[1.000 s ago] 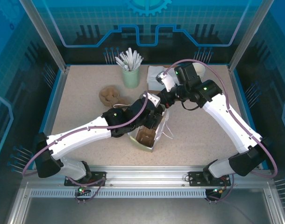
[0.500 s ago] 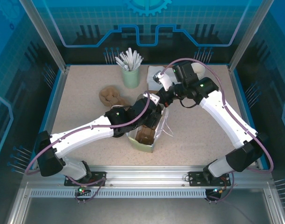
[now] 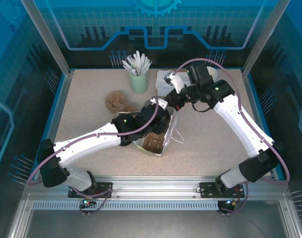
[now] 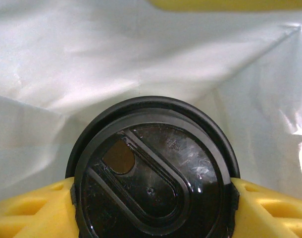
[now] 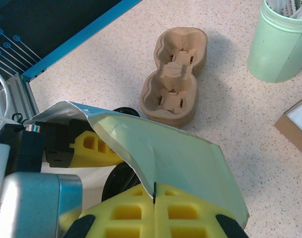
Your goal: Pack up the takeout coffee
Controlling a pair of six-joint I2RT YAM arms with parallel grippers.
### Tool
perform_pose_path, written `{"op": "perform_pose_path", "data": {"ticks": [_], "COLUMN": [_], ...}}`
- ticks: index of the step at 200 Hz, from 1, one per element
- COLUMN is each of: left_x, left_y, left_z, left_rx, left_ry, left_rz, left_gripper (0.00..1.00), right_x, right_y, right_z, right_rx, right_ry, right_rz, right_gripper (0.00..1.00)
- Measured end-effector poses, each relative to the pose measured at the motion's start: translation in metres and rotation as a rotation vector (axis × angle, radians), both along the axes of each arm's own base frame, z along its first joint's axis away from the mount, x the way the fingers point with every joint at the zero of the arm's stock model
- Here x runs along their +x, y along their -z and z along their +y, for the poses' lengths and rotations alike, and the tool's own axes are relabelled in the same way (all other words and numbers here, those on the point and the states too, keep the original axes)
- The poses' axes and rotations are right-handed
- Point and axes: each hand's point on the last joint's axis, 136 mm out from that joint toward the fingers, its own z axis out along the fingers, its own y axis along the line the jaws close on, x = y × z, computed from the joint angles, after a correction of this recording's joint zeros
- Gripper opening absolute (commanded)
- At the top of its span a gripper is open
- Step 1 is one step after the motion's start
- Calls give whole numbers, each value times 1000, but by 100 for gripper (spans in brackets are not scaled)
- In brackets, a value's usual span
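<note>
The takeout coffee [image 4: 153, 173], a cup with a round black lid, sits between my left gripper's [image 4: 153, 203] yellow fingers [image 4: 37, 210], which are shut on its sides. Around it is the white inside of the pale green paper bag [image 4: 91, 64]. In the top view the bag [image 3: 152, 145] lies tilted mid-table, with the left gripper [image 3: 161, 123] reaching into its mouth. My right gripper [image 5: 154, 198] is shut on the bag's upper rim [image 5: 176, 158], holding it up. Under that flap the black lid [image 5: 122, 181] and a left finger [image 5: 89, 146] show. The cup's sides are hidden.
A stack of brown pulp cup carriers [image 3: 117, 101] [image 5: 176, 84] lies left of the bag. A green cup of wrapped sticks [image 3: 139, 79] [image 5: 282, 49] stands at the back. A box [image 3: 166, 79] [image 5: 297, 124] sits beside it. Free table lies to the front right.
The right gripper has drawn the bag's rim slightly back and up, and the bag has shifted a little. The left gripper stays in the bag mouth, still gripping the coffee.
</note>
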Motion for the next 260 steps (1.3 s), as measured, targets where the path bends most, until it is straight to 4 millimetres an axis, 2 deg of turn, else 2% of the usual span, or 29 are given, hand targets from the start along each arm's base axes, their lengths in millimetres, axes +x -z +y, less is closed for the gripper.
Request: {"op": "perform_pose_path", "data": {"ticks": [106,198,260], "left_x": [13,1,-3], "left_y": [12,8,14], "left_z": [-6,-6,0], "left_rx": [24,15,27], "left_ry": [-81,-90,-94], "left_rz": [-19,-26,-23], "left_gripper": [68,68,69], "right_x": [11,4,-1], "right_y": [5,0,-5], "right_z": [-13,-7,-4], "right_rx": [-1,35,61], "right_ry": [41,3,-23], "right_rz": [23,43,50], "right_gripper": [0,0,0]}}
